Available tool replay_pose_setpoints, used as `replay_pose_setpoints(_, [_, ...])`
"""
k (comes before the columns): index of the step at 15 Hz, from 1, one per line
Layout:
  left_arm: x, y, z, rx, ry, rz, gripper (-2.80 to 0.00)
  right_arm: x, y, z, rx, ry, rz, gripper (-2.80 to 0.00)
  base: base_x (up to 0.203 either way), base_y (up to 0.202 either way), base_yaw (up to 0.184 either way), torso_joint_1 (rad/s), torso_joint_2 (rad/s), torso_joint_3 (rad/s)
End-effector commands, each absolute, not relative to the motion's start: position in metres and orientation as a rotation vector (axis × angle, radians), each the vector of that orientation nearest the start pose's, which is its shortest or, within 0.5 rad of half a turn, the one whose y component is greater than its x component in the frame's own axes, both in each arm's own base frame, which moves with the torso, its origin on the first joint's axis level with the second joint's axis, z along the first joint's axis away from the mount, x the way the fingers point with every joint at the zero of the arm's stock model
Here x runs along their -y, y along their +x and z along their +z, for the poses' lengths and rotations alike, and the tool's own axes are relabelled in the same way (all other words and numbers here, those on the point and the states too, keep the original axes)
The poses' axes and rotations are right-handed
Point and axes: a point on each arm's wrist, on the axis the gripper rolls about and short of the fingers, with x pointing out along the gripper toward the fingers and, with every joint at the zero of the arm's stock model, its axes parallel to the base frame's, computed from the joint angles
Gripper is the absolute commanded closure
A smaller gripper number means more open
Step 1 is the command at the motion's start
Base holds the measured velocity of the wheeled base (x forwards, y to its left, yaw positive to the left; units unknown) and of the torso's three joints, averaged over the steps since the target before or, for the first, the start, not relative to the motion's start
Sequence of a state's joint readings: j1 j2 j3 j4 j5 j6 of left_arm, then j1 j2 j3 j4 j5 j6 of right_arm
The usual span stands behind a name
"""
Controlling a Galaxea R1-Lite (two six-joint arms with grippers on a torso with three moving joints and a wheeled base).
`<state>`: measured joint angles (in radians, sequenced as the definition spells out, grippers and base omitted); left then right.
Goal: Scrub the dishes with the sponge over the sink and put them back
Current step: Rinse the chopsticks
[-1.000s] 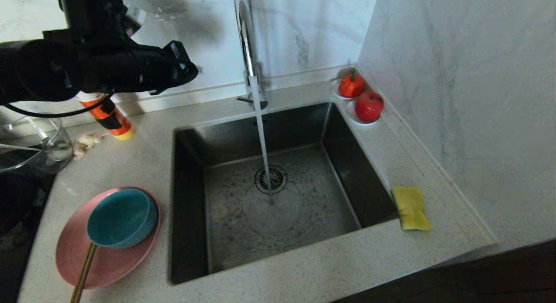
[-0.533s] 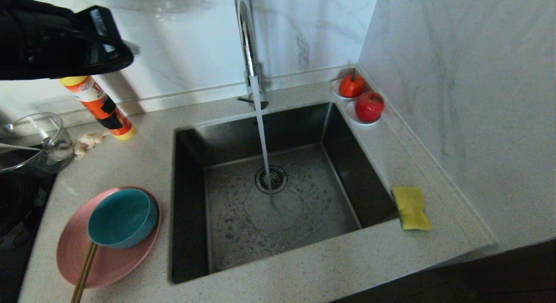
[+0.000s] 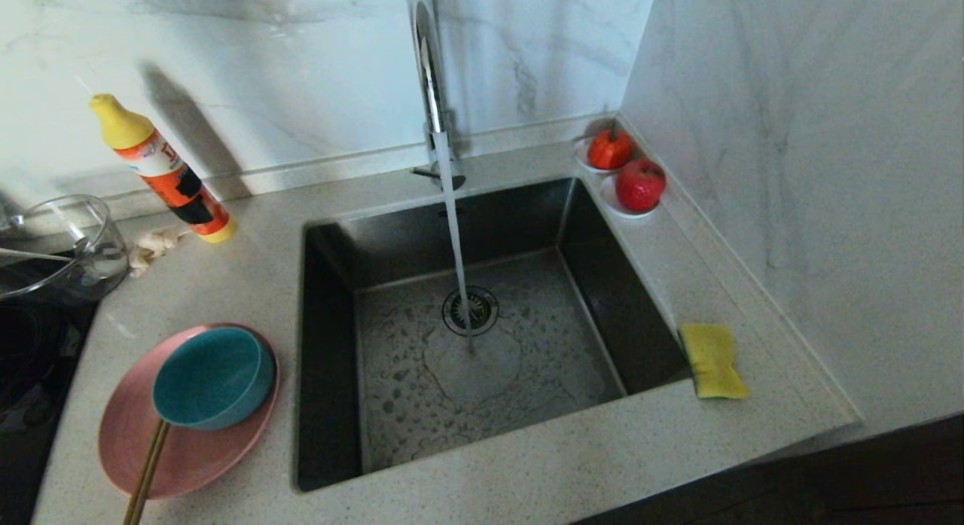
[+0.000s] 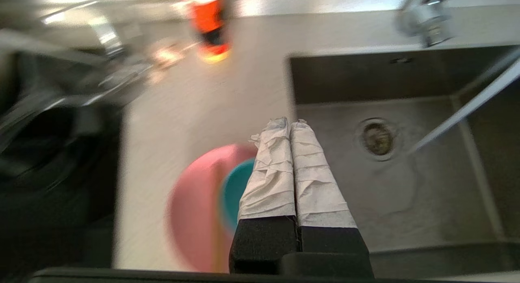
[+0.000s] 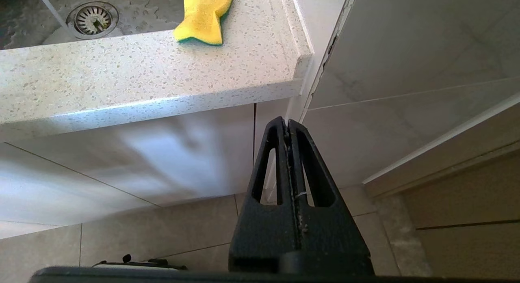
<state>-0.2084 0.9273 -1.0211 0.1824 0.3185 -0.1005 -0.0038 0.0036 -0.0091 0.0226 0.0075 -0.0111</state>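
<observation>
1. Left gripper (image 4: 289, 124): taped fingers pressed flat together, holding nothing, up in the air above the strip of counter between the pink plate (image 4: 191, 210) and the sink (image 4: 406, 84). Not seen from the head camera.
2. Right gripper (image 5: 287, 122): fingers closed tight, empty, parked low below the counter edge (image 5: 154, 92) in front of the cabinet, well apart from the work.
3. Sink (image 3: 339, 344): tap (image 3: 429, 80) running, stream landing just by the drain strainer (image 3: 470, 309); basin holds no dishes.
4. Pink plate (image 3: 188, 457) left of the sink, near the front counter edge; teal bowl (image 3: 212, 377) sits on it; chopsticks (image 3: 147, 472) lean off the plate past the front edge.
5. Sponge (image 3: 711, 360) on the right counter strip, touching the sink's rim, wall close on its right.
6. Bottle (image 3: 162, 171), glass bowl (image 3: 60, 246) back left; two red fruit (image 3: 640, 184) in the back right corner.
</observation>
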Motion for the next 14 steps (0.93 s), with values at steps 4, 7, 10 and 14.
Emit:
replay_pose_setpoints(4, [-0.006, 0.014, 0.274, 0.000, -0.092, 0.243, 0.00, 0.000, -0.023, 0.076, -0.016, -0.011, 0.004, 0.00, 0.000, 0.000, 0.000, 0.000, 0.00, 0.000])
replay_pose_setpoints(7, [-0.007, -0.003, 0.260, 0.027, -0.095, 0.329, 0.00, 0.000, -0.023, 0.076, -0.016, -0.011, 0.004, 0.00, 0.000, 0.000, 0.000, 0.000, 0.00, 0.000])
replay_pose_setpoints(10, [-0.006, -0.019, 0.244, -0.003, -0.071, 0.398, 0.00, 0.000, -0.023, 0.076, -0.016, -0.011, 0.004, 0.00, 0.000, 0.000, 0.000, 0.000, 0.00, 0.000])
replay_pose_setpoints(14, [-0.002, -0.026, 0.230, -0.169, -0.033, 0.506, 0.00, 0.000, -0.023, 0.076, -0.017, -0.011, 0.005, 0.00, 0.000, 0.000, 0.000, 0.000, 0.00, 0.000])
